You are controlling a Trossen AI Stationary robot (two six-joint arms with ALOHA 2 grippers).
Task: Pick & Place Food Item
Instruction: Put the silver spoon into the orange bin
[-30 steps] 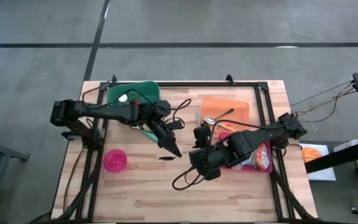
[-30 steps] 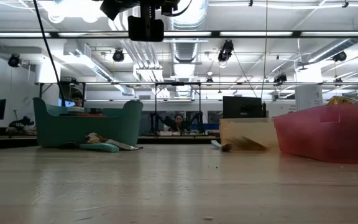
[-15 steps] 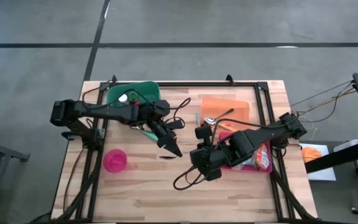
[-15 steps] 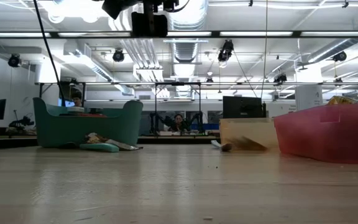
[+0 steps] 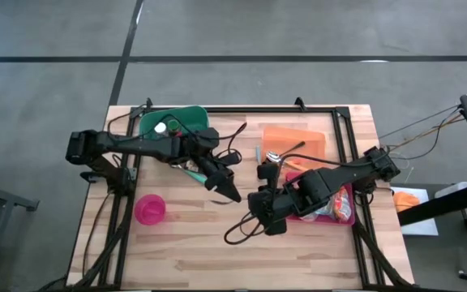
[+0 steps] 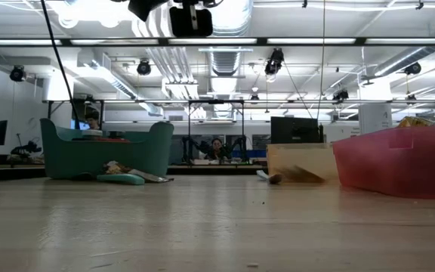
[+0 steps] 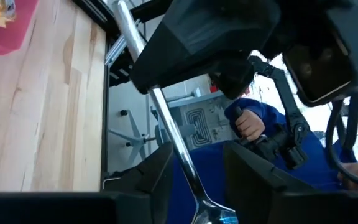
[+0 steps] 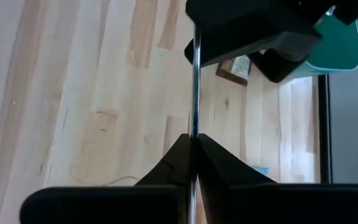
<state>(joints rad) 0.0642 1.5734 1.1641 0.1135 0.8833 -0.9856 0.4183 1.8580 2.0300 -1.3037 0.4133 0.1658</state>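
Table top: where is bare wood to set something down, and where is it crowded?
Bare wood runs along the table's near edge, below the pink cup and both grippers. Crowded: the middle, where left gripper and right gripper meet, plus the far side with green bin, orange bin and red tray.

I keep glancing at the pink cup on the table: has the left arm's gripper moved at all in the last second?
Yes, slightly. The left gripper has edged upward, near the right gripper, which is shut on a metal utensil.
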